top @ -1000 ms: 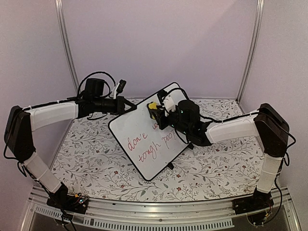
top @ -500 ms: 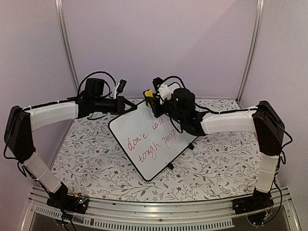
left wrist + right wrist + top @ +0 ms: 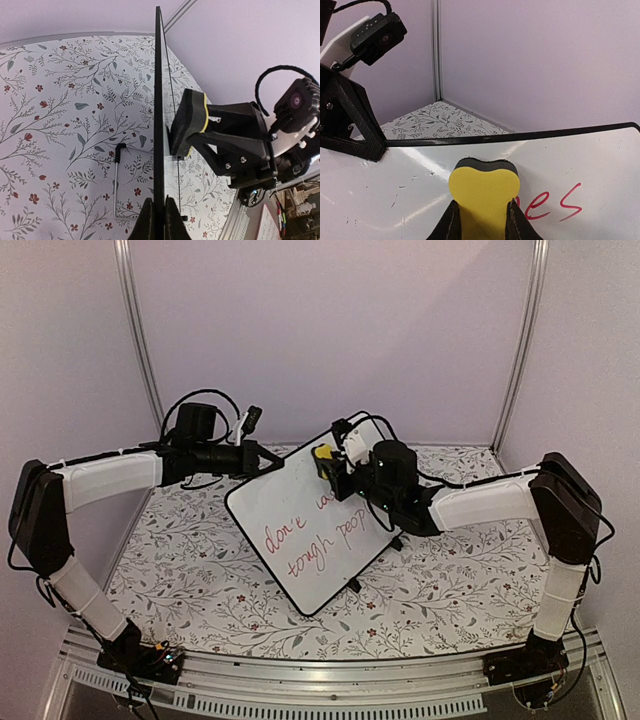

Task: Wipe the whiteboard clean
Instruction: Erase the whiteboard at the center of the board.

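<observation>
The board (image 3: 300,540) stands tilted on the floral table (image 3: 200,570), one corner low toward the near side and the face turned up toward the top camera. A small black foot (image 3: 353,585) shows at its lower right edge.

The left gripper (image 3: 159,202) is closed tight on the board's thin black frame at the upper left, one finger on each face.

The right gripper (image 3: 482,215) is clamped on a yellow eraser (image 3: 484,187) with a dark pad. Seen from the left wrist, the pad lies against the board's face near the upper right.

The writing is red cursive in two slanted lines. The upper begins "don't", and its next word is partly hidden behind the right arm. The lower reads "tough peop" before the arm cuts it off. In the right wrist view, "es" sits just right of the eraser – the letter before it is partly hidden behind the eraser.
</observation>
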Robot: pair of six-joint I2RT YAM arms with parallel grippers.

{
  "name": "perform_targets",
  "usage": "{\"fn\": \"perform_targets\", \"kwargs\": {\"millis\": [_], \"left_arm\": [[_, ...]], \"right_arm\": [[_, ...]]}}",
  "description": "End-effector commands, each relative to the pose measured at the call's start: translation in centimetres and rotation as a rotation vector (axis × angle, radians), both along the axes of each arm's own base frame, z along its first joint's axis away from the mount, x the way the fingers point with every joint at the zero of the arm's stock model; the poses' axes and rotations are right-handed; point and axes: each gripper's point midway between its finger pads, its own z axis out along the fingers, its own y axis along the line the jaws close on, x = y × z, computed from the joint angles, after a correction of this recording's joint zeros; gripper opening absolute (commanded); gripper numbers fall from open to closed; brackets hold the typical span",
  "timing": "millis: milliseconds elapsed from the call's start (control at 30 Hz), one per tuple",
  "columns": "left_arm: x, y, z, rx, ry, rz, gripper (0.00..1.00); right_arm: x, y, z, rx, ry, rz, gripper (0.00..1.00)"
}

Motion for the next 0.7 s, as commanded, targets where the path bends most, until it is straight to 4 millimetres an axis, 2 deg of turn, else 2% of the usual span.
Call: {"fn": "perform_targets", "kwargs": {"millis": [0, 167, 467, 567, 667], "left_arm": [[-1.4, -0.5, 1.4, -0.023, -0.055, -0.066, 0.0], [-1.4, -0.5, 1.4, -0.025, -0.053, -0.067, 0.0], [-1.5, -0.6, 1.5, -0.024, -0.056, -0.07, 0.0], [-1.5, -0.5, 1.4, -0.024, -0.056, -0.067, 0.0], [-1.5, -0.5, 1.6, -0.025, -0.06, -0.067, 0.0]], "right_arm": [[-0.8, -1.8, -3.3, -0.063, 0.076, -0.021, 0.26], [-0.3, -1.6, -1.6, -0.043, 0.044, -0.035, 0.27], [3.0, 0.7, 1.9, -0.002, -0.014, -0.04, 0.27], [3.5, 1.2, 1.4, -0.02, -0.008, -0.039, 0.27], [3.4, 0.8, 0.1, -0.04, 0.011, -0.045, 0.27]]}}
